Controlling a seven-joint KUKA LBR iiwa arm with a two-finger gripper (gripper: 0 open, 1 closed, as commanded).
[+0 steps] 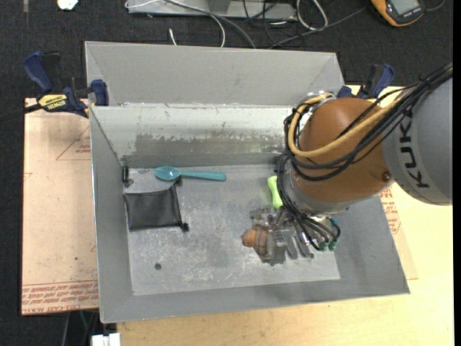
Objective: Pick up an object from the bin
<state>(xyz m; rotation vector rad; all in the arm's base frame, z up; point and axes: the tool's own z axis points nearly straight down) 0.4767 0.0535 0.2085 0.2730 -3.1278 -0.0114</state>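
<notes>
At the 9 o'clock side of the bin [209, 254], one black pouch [153, 210] was seen lying flat. Close by, at its 12 o'clock edge, one teal spoon [189, 174] was laid with its long axis run from 9 to 3 o'clock and its bowl at the 9 o'clock end. One dark speck [157, 267] was noted on the bin floor at 6 o'clock of the pouch, well apart from everything else.

Toward the 3 o'clock side, one small brown thing [250, 238] was found against the 9 o'clock edge of the gripper [276, 249]. This was judged the likeliest thing of the task, since nothing else lay so near. It was too small for its long axis to be made out. One yellow-green piece [273, 191] was seen at 12 o'clock of the gripper, standing roughly from 12 to 6 o'clock and partly hidden under the one arm [425, 143], which was brought in from 3 o'clock.

The gripper was lowered close to the bin floor. How far it was open could not be told, nor whether the brown thing was held or merely touched. The pouch and spoon were left well apart at 9 to 10 o'clock of it.
</notes>
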